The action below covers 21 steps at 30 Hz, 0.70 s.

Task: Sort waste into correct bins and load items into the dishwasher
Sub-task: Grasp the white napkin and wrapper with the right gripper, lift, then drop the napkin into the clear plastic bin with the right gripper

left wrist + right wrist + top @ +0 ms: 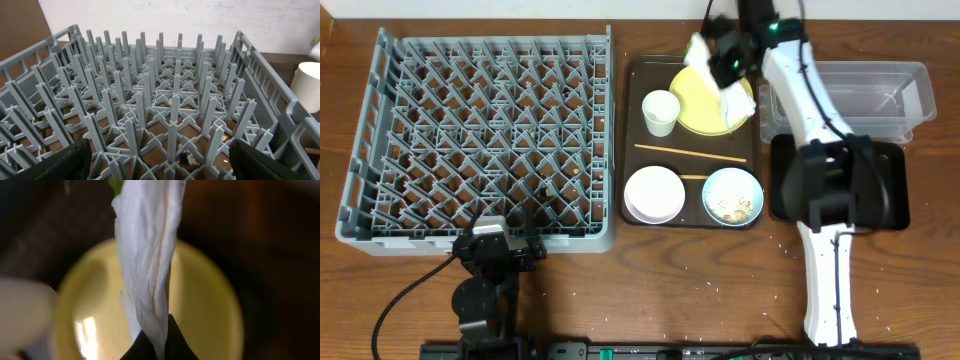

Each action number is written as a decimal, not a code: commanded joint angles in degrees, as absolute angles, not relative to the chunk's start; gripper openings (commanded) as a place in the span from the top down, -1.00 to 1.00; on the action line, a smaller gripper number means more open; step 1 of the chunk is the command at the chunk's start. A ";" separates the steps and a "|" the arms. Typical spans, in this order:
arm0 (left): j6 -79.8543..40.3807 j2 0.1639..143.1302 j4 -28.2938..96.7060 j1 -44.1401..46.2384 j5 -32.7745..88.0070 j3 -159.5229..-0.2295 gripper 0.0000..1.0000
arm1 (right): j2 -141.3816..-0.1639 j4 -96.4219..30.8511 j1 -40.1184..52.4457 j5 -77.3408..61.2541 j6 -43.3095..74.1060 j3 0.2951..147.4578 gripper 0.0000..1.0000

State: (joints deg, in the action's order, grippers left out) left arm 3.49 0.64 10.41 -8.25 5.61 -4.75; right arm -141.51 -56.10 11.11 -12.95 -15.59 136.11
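The right gripper [155,342] pinches the white napkin [147,255] above the yellow plate [210,320], ready for a bin. The left gripper [160,165] sits wide open.

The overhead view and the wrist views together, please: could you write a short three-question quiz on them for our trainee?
1. True or false: the dish rack holds no dishes.
2. What is the right gripper shut on? A: white cup. B: napkin. C: chopsticks.
3. Fill in: the food crumbs lie in the ___ bowl.
Key: 1 true; 2 B; 3 light blue, that is, the light blue bowl.
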 commanded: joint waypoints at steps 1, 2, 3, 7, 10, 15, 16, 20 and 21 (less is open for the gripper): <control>4.27 0.38 11.00 -8.40 4.95 -3.33 -0.78 | -131.02 -56.14 7.68 -4.71 5.13 139.13 0.97; 4.27 0.38 11.00 -8.40 4.95 -3.33 -0.78 | -129.32 -56.53 6.22 -1.28 12.03 139.11 0.97; 4.27 0.38 11.00 -8.40 4.95 -3.33 -0.78 | -128.49 -56.80 5.23 0.80 16.51 139.11 0.97; 4.27 0.38 11.00 -8.40 4.95 -3.33 -0.78 | -126.76 -59.02 0.23 9.23 37.58 139.11 0.97; 4.27 0.38 11.00 -8.40 4.95 -3.33 -0.78 | -127.13 -62.33 -3.27 13.15 51.51 138.15 0.97; 4.27 0.38 11.00 -8.38 4.95 -3.33 -0.79 | -127.63 -62.52 -7.20 13.50 66.39 132.07 0.97; 4.27 0.38 11.00 -8.40 4.95 -3.33 -0.78 | -127.63 -62.06 -7.66 13.52 69.04 130.26 0.97; 4.27 0.38 11.00 -8.40 4.95 -3.33 -0.78 | -127.63 -58.13 -8.29 13.52 71.57 123.76 0.97; 4.27 0.38 11.00 -8.40 4.95 -3.33 -0.78 | -127.63 -57.45 -8.29 13.50 71.57 122.48 0.97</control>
